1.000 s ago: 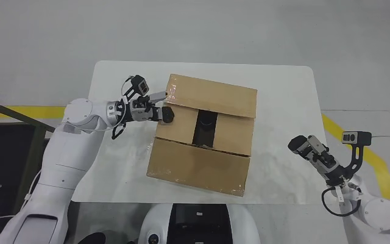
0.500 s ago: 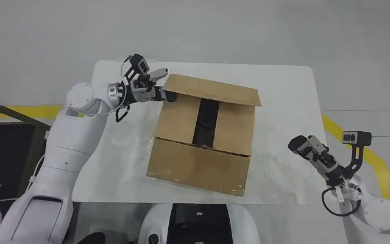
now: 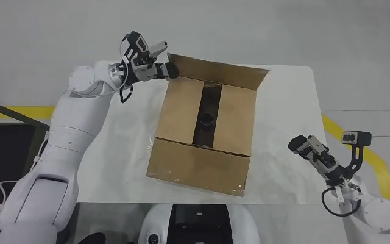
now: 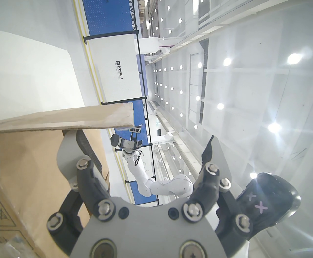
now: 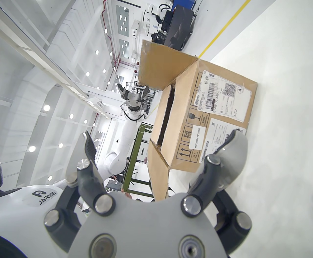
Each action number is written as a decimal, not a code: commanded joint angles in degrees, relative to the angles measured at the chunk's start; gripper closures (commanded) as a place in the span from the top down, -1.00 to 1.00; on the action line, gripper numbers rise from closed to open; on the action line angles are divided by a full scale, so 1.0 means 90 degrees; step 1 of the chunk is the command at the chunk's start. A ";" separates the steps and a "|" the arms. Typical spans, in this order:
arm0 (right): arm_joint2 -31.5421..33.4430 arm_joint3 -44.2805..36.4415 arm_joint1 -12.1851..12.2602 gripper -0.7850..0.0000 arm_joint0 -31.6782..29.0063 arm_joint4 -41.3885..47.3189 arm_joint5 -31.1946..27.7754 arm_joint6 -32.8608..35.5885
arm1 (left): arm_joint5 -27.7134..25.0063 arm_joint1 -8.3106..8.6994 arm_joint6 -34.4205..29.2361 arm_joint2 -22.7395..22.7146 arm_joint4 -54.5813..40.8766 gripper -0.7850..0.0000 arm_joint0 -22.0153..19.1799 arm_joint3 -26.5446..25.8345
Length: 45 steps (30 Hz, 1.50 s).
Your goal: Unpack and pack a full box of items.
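Left fingers [image 4: 71, 151] spread, one under box [image 3: 198, 165] far flap [image 3: 219, 72]; right fingers [image 5: 236, 146] spread; top slot [image 3: 207, 116] runs front-to-back.

We see a big factory hall, our white table [image 3: 286, 79] on a grey floor [image 3: 244, 30], yellow line [image 3: 36, 112] along it, blue wall panels [image 4: 107, 14] far off, high ceiling [image 4: 244, 97], rows of round lights [image 4: 227, 61].

Matt brown cardboard box [image 3: 201, 168], paper labels [image 5: 220, 95]; smooth white table [image 3: 128, 165].

Overhead downward; wrists (seemingly sideways) share box [image 3: 234, 125].
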 commanded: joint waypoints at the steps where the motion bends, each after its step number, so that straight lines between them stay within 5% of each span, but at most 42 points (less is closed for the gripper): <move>1: 0.0000 0.0000 0.0000 1.00 0.0000 0.0000 0.0000 0.0000 | -0.0104 -0.0079 0.0036 0.0089 -0.0050 1.00 -0.0186 0.0259; 30: 0.0000 0.0000 0.0000 1.00 0.0000 0.0000 0.0000 0.0000 | -0.0712 -0.1163 0.0561 0.0951 -0.0054 1.00 -0.1615 0.3001; 45: 0.0000 0.0000 0.0000 1.00 0.0000 0.0000 0.0000 0.0000 | -0.0575 -0.1186 0.0458 0.0909 -0.0229 1.00 -0.1608 0.3011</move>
